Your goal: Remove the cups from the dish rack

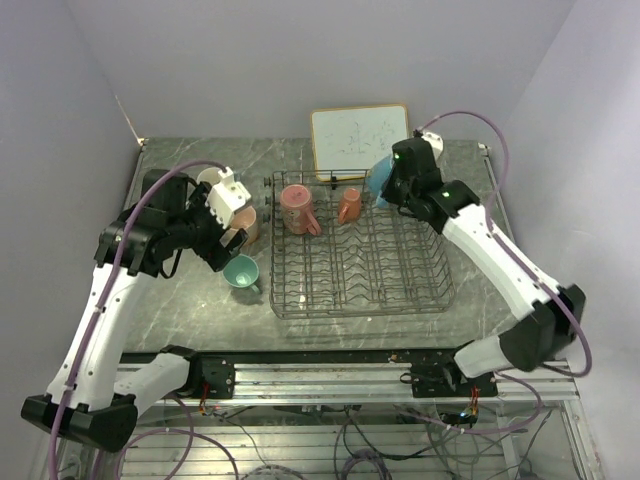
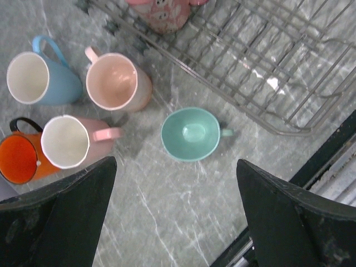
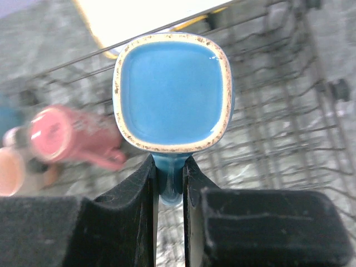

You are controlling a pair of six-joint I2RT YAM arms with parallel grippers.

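My right gripper is shut on the handle of a blue mug and holds it above the far right corner of the grey wire dish rack; this also shows in the top view. A pink mug and a peach mug lie in the rack's far row. My left gripper is open and empty above the table left of the rack. Below it stand a teal mug, a peach mug, a light blue mug, a pink mug and an orange-red mug.
A wood-framed whiteboard leans at the back behind the rack. The rack's near left corner lies close to the teal mug. The metal rail runs along the table's near edge.
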